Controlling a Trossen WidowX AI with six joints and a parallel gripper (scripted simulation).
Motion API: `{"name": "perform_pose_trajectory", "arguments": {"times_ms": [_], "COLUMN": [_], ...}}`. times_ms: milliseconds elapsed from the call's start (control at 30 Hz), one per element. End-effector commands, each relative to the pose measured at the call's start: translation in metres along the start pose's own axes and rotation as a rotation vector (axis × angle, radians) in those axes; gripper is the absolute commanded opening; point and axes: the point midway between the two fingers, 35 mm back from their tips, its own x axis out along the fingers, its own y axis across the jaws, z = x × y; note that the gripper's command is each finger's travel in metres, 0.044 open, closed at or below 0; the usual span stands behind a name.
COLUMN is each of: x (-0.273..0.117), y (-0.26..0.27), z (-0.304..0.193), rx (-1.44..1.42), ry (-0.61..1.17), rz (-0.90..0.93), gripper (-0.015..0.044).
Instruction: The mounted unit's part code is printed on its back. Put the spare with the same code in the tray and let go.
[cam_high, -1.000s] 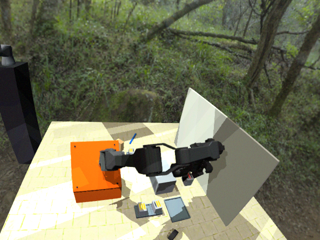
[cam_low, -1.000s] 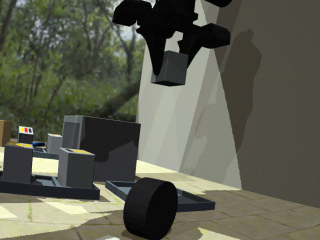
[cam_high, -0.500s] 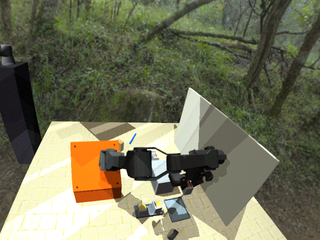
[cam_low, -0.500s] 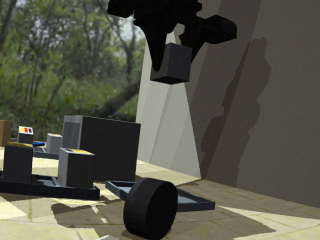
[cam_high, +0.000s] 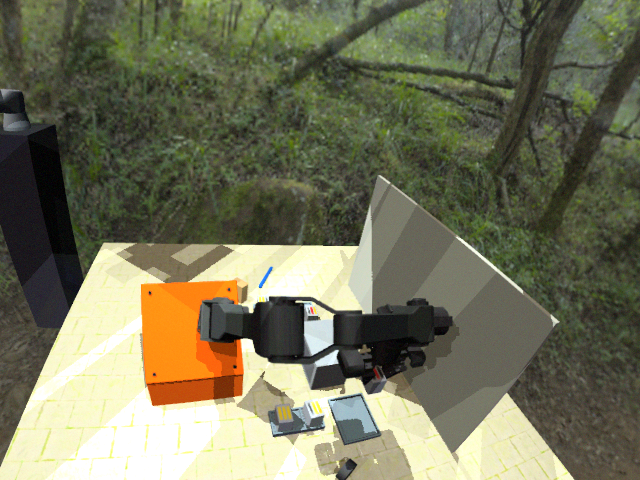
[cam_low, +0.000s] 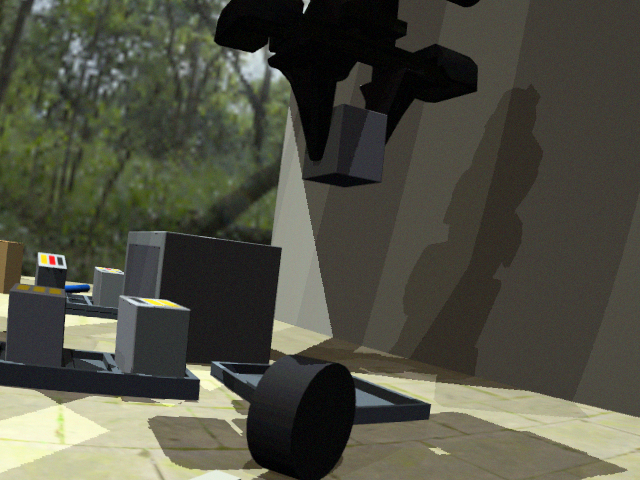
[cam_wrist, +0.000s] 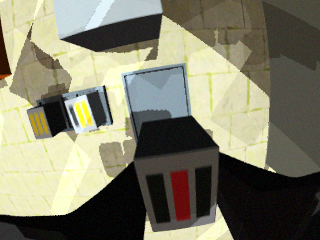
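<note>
Spare (cam_wrist: 176, 183) looks rigid, light and smooth-sided. Your hand (cam_wrist: 175, 194) grips its opposite flat faces, above the tray (cam_wrist: 158, 94); keep that hold square.

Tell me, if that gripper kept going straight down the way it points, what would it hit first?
Probably the empty tray. The gripper, shut on a grey spare with a red stripe, points down just short of it, so it might meet the tray's near rim or the table first.

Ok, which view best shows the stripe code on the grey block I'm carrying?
The wrist view: the grey block in the end effector faces it, showing black, red, black stripes. The exterior view shows only plain grey sides; the top view gives a tiny red glimpse under the arm.
</note>
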Motion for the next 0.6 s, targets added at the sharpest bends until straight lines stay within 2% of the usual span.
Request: {"name": "perform_pose_trajectory", "arguments": {"times_ms": [0,567], "x": [0.006,0.023], "y": [-0.001,-0.003], "z": [0.002,0.003], "rx": [-0.006,-0.006], "ry": [-0.002,-0.005], "rz": [0.002,0.003], "gripper": [0.0,0.0]}}
